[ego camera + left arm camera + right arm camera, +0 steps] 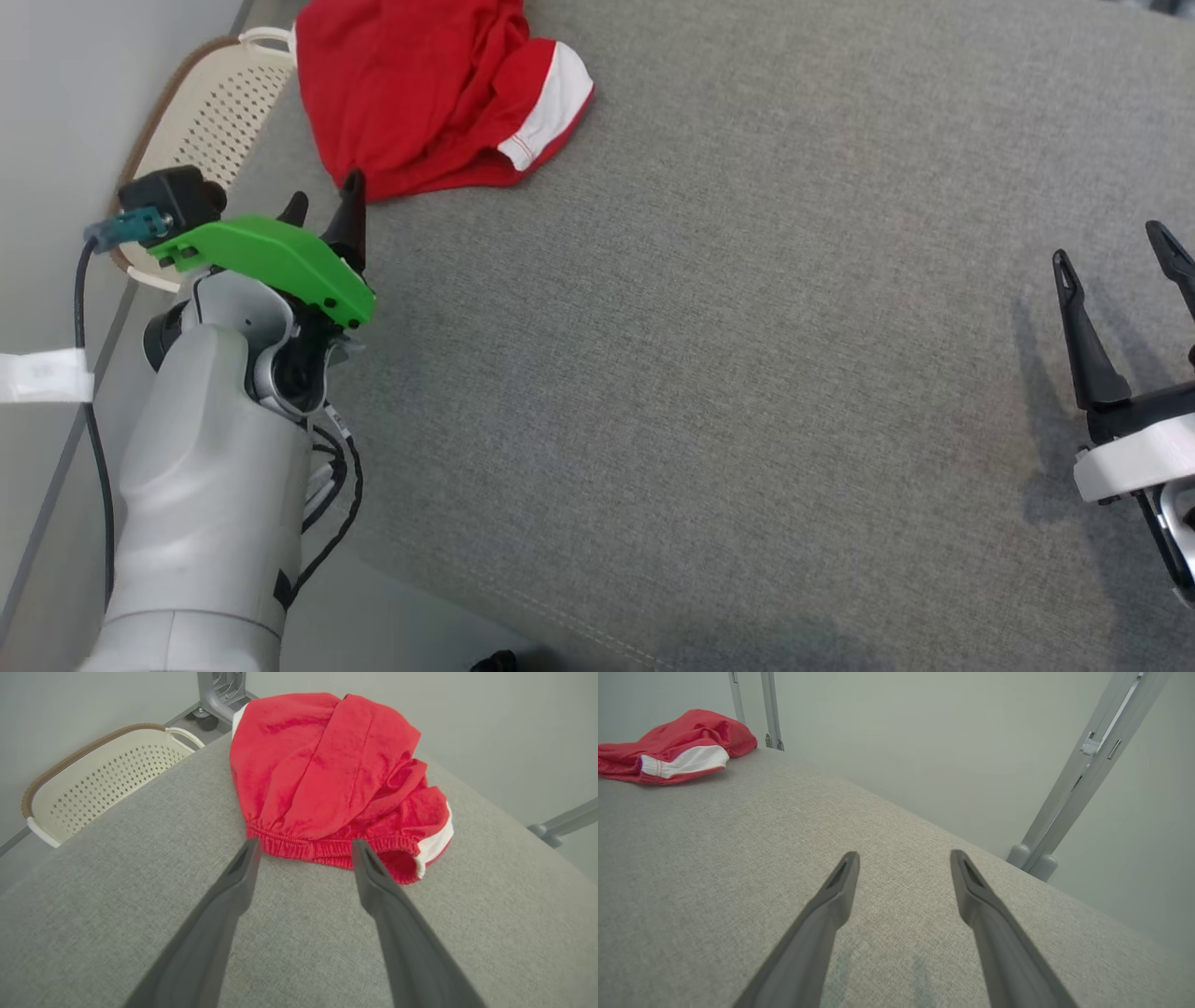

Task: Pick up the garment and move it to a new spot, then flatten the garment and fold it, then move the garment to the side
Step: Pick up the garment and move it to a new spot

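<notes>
Garment (327, 774): red, white side stripe, prob. shorts, crumpled in a heap. It lies straight ahead of the left gripper (304, 843), w/ the elastic waistband turned toward the fingertips. Left jaws are wide apart, nothing between them. The tips sit right at the waistband's near edge; can't tell if they touch cloth yet. The spread makes sense, since open jaws can straddle the bunched band. That band is the thickest, most layered part, so prob. the surest bite for a lift.

The heap is at the far left corner of the grey padded surface (747, 373), so the left arm is the nearer one and takes the pick. The gripper points low along the surface, not down from above. That suits sliding one finger under the hem, IMO.

Right gripper (1106, 243) also has its jaws apart and empty. It's above bare grey fabric, and the garment is well off to the left of its jaws and further ahead, far from reach. It looks parked there on purpose, out of the left arm's way and ready for the flatten and fold steps, which need two grips.

The bare stretch between the two grippers is the likely new spot. There's plenty of room to spread cloth there.

Perforated cream basket (107, 774) is ahead-left of the left jaws, beyond the surface's edge and lower. It isn't part of this step, but a sideways drag of the heap could tip cloth over that edge.

Task stage: first pick not yet made, and the rest is all ahead.
</notes>
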Robot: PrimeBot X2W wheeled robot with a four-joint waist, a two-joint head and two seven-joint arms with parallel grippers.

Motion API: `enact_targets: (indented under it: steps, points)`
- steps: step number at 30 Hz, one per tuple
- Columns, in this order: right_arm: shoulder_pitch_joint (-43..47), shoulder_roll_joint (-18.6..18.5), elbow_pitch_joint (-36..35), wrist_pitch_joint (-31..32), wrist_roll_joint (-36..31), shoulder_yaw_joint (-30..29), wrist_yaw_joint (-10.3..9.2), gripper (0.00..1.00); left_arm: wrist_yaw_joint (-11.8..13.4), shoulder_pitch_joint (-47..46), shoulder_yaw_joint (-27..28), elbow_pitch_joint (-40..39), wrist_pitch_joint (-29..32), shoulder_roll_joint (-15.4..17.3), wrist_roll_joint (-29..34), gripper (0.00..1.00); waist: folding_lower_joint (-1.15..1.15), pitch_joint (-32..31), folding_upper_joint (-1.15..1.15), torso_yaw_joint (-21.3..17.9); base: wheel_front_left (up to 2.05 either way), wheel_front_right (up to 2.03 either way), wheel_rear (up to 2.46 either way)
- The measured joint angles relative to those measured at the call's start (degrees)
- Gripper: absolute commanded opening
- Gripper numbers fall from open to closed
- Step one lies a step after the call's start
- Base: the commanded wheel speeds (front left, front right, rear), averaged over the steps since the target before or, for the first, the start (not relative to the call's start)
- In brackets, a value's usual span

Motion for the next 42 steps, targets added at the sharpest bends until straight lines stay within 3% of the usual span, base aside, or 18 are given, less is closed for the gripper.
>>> enact_targets:
  steps: [4,9,17,25,26,27,34,38,42]
  points:
    - [0.03,-1.41,-2.93,1.69,0.46,0.11,0.01,1.0,-0.16,-5.24,0.7,7.72,-0.58,-0.46,-2.44,1.0,0.0,4.41,0.0,-1.21,0.0,0.0,0.0]
    - [1.11,-2.87,-6.08,3.82,0.8,-1.53,0.0,1.0,-1.14,-10.23,-1.12,11.47,-0.44,-1.22,-6.14,1.0,0.0,8.51,0.0,-2.86,0.0,0.0,0.0]
    - [1.34,-4.27,-9.42,6.15,1.33,-0.62,0.01,1.0,-1.38,-13.38,-11.49,10.79,-0.32,-1.23,-19.01,1.0,0.0,12.44,0.0,-4.98,0.0,0.0,0.0]
    - [1.37,-3.92,-9.92,6.38,1.41,-1.1,0.0,1.0,-1.42,-16.97,-15.55,17.04,-4.57,-1.01,-21.56,1.0,0.0,13.31,0.0,-7.5,0.0,0.0,0.0]
    - [1.46,-3.78,-9.89,6.37,1.41,-1.19,0.0,1.0,-1.42,-17.38,-16.07,17.97,-4.87,-0.98,-21.54,0.41,0.0,13.31,0.0,-7.74,0.0,0.0,0.0]
    - [1.48,-3.53,-9.77,6.28,1.4,-1.24,0.0,1.0,-1.42,-17.71,-16.35,18.91,-5.31,-0.92,-21.54,0.0,0.0,13.27,0.0,-7.97,0.0,0.0,0.0]
    - [1.59,-1.82,-8.15,5.11,1.37,-1.38,0.0,1.0,-1.4,-18.13,-18.9,21.03,-7.65,-0.88,-21.46,0.0,0.0,11.57,0.0,-8.78,0.0,0.0,0.0]
    - [1.59,-0.42,-6.69,3.85,1.38,-1.75,0.0,1.0,-1.44,-18.12,-22.32,16.29,-8.82,-1.41,-20.42,0.0,0.0,10.19,0.0,-8.69,0.0,0.0,0.0]
    - [1.59,1.45,-4.44,2.07,1.38,-1.81,0.0,1.0,-1.44,-16.45,-25.61,9.64,-8.92,0.03,-20.24,0.0,0.0,8.63,0.0,-8.48,0.0,0.0,0.0]
